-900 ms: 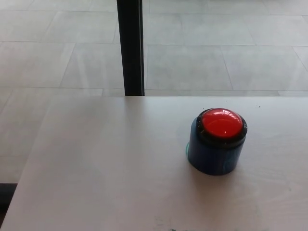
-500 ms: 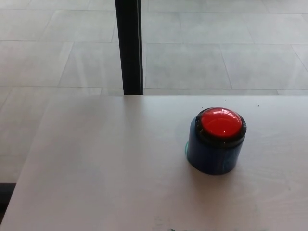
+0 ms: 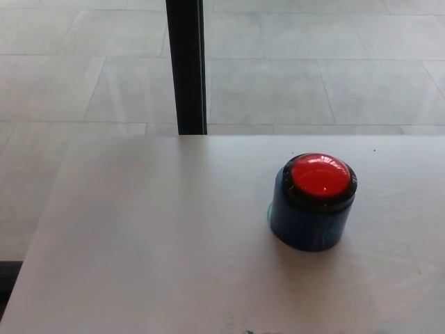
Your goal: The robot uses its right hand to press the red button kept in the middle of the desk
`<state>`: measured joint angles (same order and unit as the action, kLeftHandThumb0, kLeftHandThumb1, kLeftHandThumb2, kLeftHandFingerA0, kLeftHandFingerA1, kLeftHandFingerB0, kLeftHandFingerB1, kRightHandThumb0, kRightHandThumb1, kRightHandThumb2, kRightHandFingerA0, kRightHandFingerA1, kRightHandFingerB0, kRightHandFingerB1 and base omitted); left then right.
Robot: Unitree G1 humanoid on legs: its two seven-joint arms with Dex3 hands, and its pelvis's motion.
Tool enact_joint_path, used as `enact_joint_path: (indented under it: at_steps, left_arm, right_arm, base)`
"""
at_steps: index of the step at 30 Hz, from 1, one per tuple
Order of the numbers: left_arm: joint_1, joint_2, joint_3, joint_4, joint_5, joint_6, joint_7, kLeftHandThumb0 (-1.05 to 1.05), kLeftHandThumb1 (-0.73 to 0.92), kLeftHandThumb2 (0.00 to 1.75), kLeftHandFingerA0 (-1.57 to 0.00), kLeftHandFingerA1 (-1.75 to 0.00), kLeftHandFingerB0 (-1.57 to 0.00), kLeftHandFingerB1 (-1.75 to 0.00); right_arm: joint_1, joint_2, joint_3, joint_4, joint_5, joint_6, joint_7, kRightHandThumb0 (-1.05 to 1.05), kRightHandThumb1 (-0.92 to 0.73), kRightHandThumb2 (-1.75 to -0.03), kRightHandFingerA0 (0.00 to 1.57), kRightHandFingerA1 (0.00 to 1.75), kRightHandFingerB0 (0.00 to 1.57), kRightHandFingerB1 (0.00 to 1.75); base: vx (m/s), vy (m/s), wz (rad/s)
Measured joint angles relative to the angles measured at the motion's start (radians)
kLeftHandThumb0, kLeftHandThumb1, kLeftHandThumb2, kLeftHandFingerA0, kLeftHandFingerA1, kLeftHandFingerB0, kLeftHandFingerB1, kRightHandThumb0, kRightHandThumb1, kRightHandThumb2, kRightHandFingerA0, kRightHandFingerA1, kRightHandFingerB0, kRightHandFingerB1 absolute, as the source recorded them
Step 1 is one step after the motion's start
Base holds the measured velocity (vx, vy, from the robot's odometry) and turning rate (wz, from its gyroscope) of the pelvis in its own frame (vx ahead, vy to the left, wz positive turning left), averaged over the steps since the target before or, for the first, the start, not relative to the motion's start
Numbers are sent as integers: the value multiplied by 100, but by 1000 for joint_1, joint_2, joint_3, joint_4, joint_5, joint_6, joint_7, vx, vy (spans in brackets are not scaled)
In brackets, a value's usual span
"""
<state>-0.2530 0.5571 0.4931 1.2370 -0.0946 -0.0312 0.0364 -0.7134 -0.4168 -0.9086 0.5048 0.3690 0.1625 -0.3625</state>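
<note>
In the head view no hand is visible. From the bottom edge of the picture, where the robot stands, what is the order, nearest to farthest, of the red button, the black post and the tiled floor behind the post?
1. Red button, right of middle on the desk.
2. Black post, at the desk's far edge, left of the button.
3. Tiled floor, beyond the post.

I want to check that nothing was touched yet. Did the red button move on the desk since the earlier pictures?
No. The red button keeps its place relative to the black post and the desk edge; the whole picture only shifted slightly, so the camera moved.
</note>
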Motion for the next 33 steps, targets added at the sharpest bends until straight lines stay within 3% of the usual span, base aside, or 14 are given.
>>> enact_joint_path:
  at_steps: [2, 4, 5, 6, 7, 10, 11, 12, 13, 19, 25, 27, 28, 33]
  left_arm:
    - [-4, 4, 2, 6, -5, 4, 3, -53, 86, 105, -39, -98, -10, -73]
    - [-5, 10, 8, 11, -9, 7, 5, -54, 87, 108, -40, -96, -17, -75]
    - [-6, 13, 10, 14, -11, 10, 7, -55, 88, 108, -41, -97, -23, -78]
    - [-7, 17, 11, 17, -13, 13, 9, -55, 88, 108, -41, -97, -23, -78]
    - [-7, 20, 11, 18, -15, 14, 11, -54, 88, 108, -43, -100, -26, -82]
    - [-5, 25, 10, 20, -24, 17, 12, -54, 88, 110, -35, -94, -22, -78]
    - [-5, 26, 10, 20, -26, 19, 12, -53, 88, 109, -35, -96, -15, -75]
    - [-5, 28, 10, 19, -28, 22, 12, -54, 88, 108, -36, -95, -11, -72]
    - [-4, 30, 10, 19, -29, 23, 12, -53, 90, 105, -37, -94, -18, -75]
    - [-7, 30, 10, 20, -32, 24, 13, -53, 89, 105, -39, -96, -14, -73]
    - [-9, 31, 10, 24, -38, 25, 15, -54, 86, 107, -42, -98, -3, -68]
    - [-8, 32, 9, 25, -39, 27, 19, -55, 90, 97, -33, -104, -1, -68]
    - [-8, 32, 9, 25, -40, 28, 21, -53, 87, 108, -40, -96, -2, -67]
    - [-6, 33, 9, 25, -47, 31, 22, -54, 87, 108, -38, -96, -22, -80]
  right_arm:
    - [-83, -22, 74, 2, -17, 0, -12, -8, -54, -114, 82, 136, 85, 106]
    - [-150, -37, 140, 10, -27, 0, -10, -4, -49, -115, 94, 162, 88, 131]
    - [-186, -40, 174, 16, -31, 0, -6, -7, -55, -116, 126, 142, 92, 120]
    - [-226, -39, 210, 22, -33, -2, 2, -7, -55, -116, 126, 142, 92, 120]
    - [-255, -36, 233, 25, -30, -2, 12, -3, -54, -119, 97, 173, 80, 150]
    - [-319, -19, 294, 29, -20, -3, 50, -5, -57, -119, 96, 175, 81, 152]
    - [-327, -13, 306, 29, -16, -2, 60, -9, -59, -123, 128, 147, 97, 125]
    - [-334, -4, 322, 29, -10, -1, 75, -7, -49, -132, 101, 175, 92, 145]
    - [-337, 4, 338, 29, -6, 1, 91, -8, -48, -129, 101, 175, 94, 143]
    - [-338, 78, 512, -1, -10, 24, 176, -13, -41, -137, 99, 175, 86, 157]
    - [-338, 190, 693, 1, -35, 32, 254, -9, -42, -143, 99, 175, 82, 154]
    - [-326, 224, 722, 16, -44, 30, 275, -14, -40, -137, 98, 175, 82, 156]
    - [-315, 242, 732, 24, -46, 31, 284, -15, -45, -132, 96, 175, 80, 160]
    - [-245, 295, 759, 40, -56, 36, 313, -17, -56, -114, 91, 175, 75, 156]
  base:
    - [0, 0, 0]
    - [0, 0, 0]
    - [0, 0, 0]
    - [0, 0, 0]
    - [0, 0, 0]
    - [0, 0, 0]
    - [0, 0, 0]
    - [0, 0, 0]
    - [0, 0, 0]
    - [0, 0, 0]
    - [0, 0, 0]
    - [0, 0, 0]
    - [0, 0, 0]
    - [0, 0, 0]
